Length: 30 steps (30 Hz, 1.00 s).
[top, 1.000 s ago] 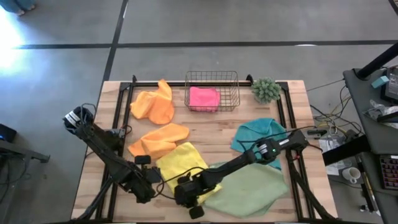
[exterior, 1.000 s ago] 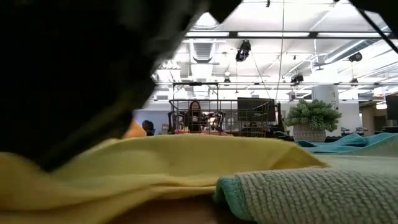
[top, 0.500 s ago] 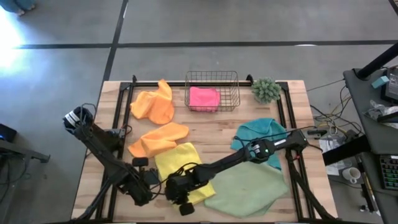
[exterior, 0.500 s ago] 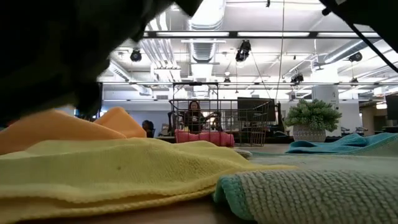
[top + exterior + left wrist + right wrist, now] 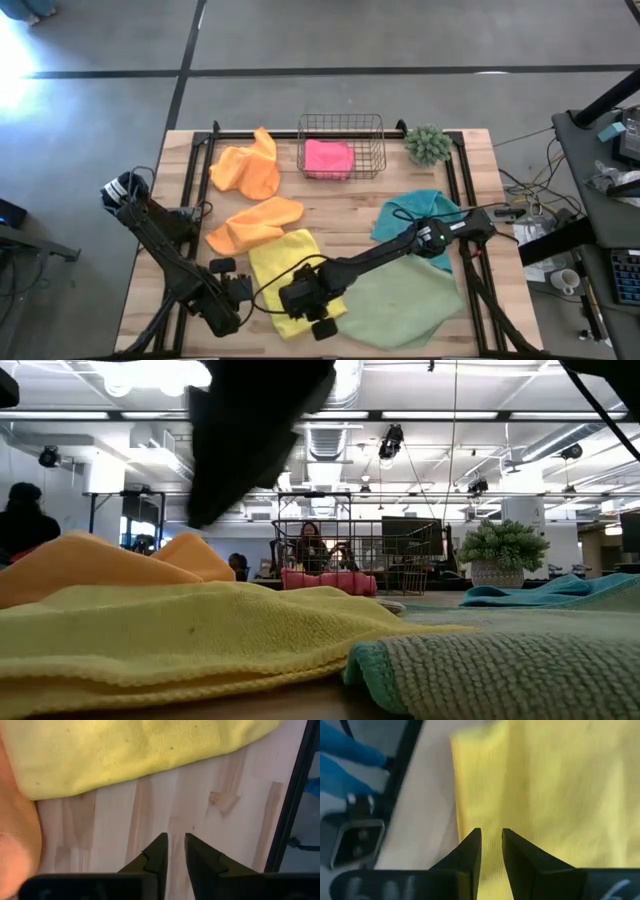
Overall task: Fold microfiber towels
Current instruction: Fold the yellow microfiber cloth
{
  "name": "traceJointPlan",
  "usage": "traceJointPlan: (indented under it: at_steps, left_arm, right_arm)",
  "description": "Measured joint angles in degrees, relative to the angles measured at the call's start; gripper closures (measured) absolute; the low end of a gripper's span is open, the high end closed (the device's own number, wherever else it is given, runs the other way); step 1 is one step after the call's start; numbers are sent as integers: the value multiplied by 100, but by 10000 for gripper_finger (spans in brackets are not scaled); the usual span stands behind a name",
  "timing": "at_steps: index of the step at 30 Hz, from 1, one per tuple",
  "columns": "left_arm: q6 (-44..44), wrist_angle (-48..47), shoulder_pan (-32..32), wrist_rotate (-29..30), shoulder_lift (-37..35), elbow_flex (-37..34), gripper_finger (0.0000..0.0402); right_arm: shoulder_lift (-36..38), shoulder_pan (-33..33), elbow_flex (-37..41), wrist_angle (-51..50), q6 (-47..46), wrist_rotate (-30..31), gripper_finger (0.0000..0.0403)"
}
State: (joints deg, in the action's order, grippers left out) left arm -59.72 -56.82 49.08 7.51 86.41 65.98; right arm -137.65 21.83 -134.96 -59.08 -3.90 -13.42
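Observation:
A yellow towel (image 5: 285, 275) lies flat on the wood near the table's front edge, also seen in the low view (image 5: 180, 630). My right gripper (image 5: 305, 312) hovers above its near part (image 5: 545, 785), pointing down, its fingers (image 5: 490, 837) a narrow gap apart with nothing between them. My left gripper (image 5: 238, 290) stands just left of the yellow towel (image 5: 135, 750) over bare wood, its fingers (image 5: 175, 840) also slightly apart and empty. A light green towel (image 5: 400, 300) lies flat to the right of the yellow one.
Two orange towels (image 5: 250, 170) (image 5: 255, 225) lie at the left. A teal towel (image 5: 415, 215) lies at the right. A pink towel (image 5: 328, 158) sits in the wire basket (image 5: 340, 120) at the far edge, with a small green plant (image 5: 428, 145) beside it.
My right gripper has risen from the near edge of the yellow towel and shifted toward the table's right edge. The yellow towel's near part, held up a second ago, now lies flat on the table.

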Motion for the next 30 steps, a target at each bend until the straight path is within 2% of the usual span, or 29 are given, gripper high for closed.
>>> traceJointPlan:
  at_steps: [5,10,15,19,25,30]
  left_arm:
    - [-181,70,-2,-2,0,-1,294]
    - [-474,397,-9,17,0,-1,242]
    - [-439,1427,-9,334,2,25,233]
    - [-397,1925,-43,582,2,115,233]
    - [-284,2381,-66,881,3,393,233]
    - [245,2482,-151,1263,209,965,233]
  right_arm:
    - [12,168,4,-823,-54,51,344]
    - [149,418,4,-1554,-11,823,350]
    - [384,631,37,-1936,-20,1443,351]
    - [624,728,174,-2123,-60,1692,351]
    - [1379,834,1369,-1917,-256,2044,351]
    - [2405,903,2838,-658,-565,2147,351]
